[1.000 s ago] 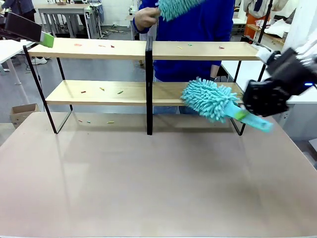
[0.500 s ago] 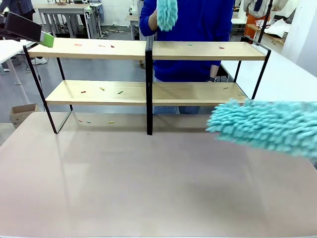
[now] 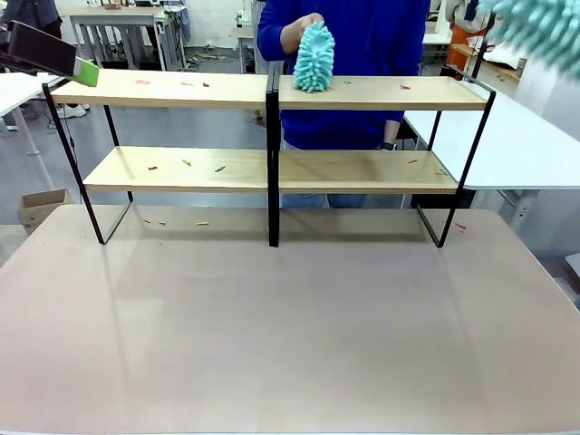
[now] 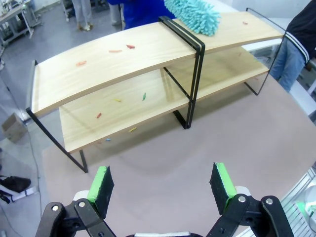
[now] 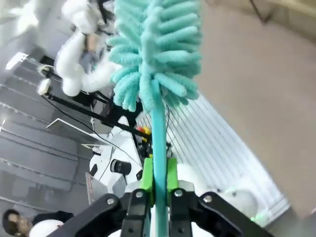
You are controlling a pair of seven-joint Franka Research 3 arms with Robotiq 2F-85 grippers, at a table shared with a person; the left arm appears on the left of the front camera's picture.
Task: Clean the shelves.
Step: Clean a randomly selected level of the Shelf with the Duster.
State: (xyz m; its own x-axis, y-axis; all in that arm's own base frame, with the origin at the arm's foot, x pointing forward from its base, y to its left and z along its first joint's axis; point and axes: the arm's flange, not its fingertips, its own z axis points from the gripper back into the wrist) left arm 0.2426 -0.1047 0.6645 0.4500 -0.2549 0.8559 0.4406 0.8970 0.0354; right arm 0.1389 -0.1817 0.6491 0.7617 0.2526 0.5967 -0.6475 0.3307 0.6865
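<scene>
Black left end effector [image 4: 162, 181], green pads [image 4: 102, 183], silver screws [image 4: 238, 198]

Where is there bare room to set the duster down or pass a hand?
The tabletop in front of the shelves is bare. The lower board holds only a scrap or two on its right half. Crowded: the top board beside the centre post, where the person's duster rests; scraps dot the left halves.

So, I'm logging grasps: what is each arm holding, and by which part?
Right gripper: jaws shut on the handle of the teal duster. Left gripper: jaws open, nothing held.
</scene>
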